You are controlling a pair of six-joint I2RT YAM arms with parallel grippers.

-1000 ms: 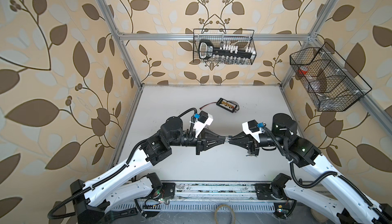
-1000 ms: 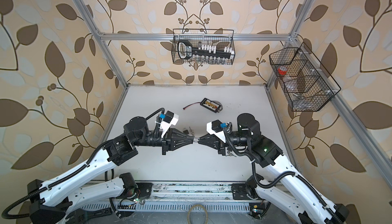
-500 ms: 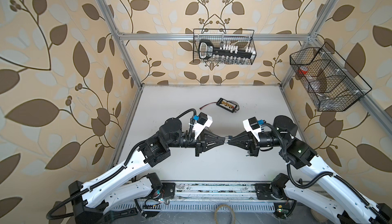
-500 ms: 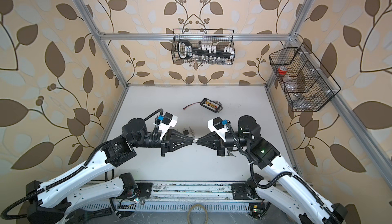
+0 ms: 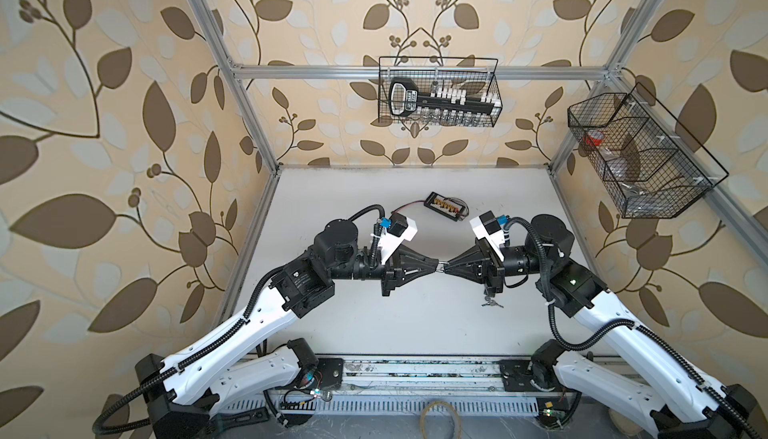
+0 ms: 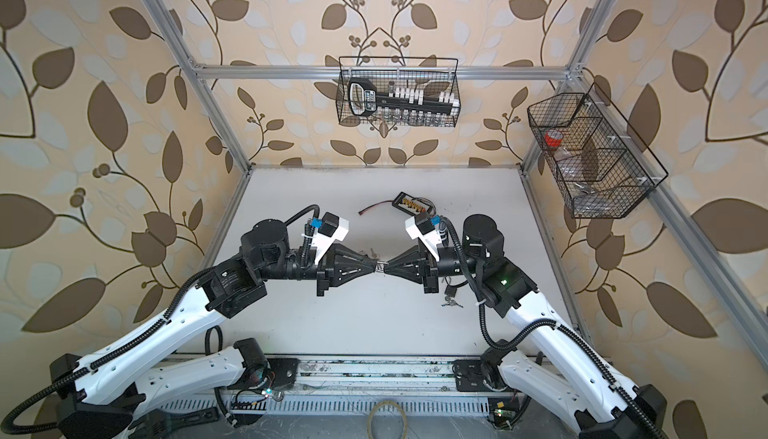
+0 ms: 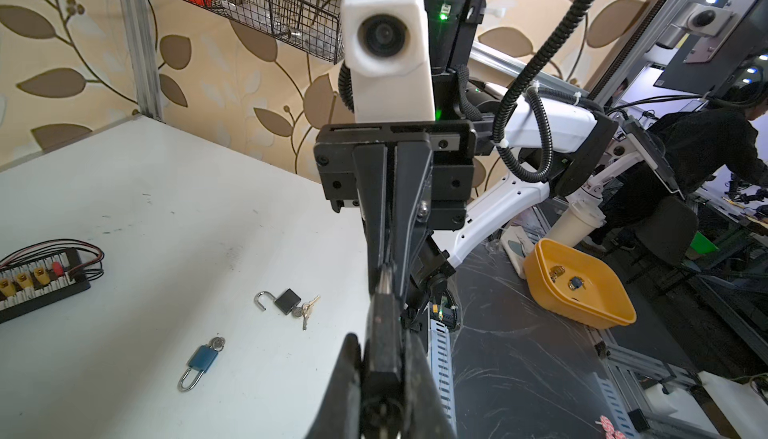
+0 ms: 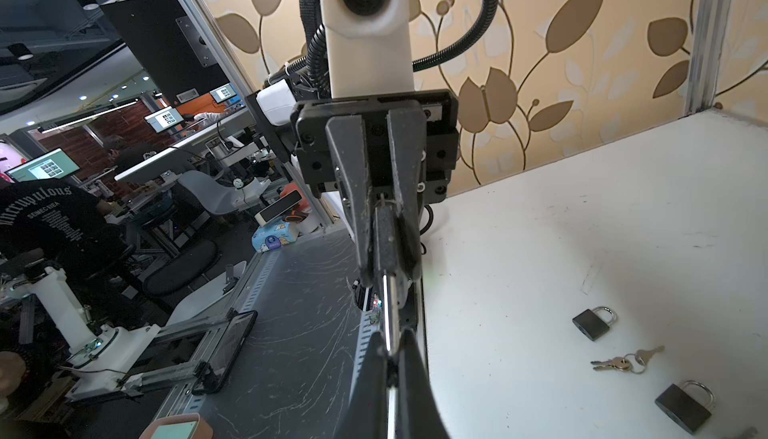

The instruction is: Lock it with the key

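Over the white bench [image 5: 415,333], the white-and-black left arm [image 5: 266,316] and its twin right arm [image 5: 602,316] rise from the front edge. Their elbows are bent outward and their forearms are level, pointing straight at each other above the bench's middle. The left gripper [image 5: 435,269] is pinched tight on a small dark padlock [image 8: 386,235], held clear of the surface. A thin silver metal stem [image 8: 387,312] juts from it into the right gripper [image 5: 448,268], whose fingers are closed on it; key or shackle, I can't tell. Below the right wrist, a bunch of silver keys [image 5: 491,303] lies on the bench.
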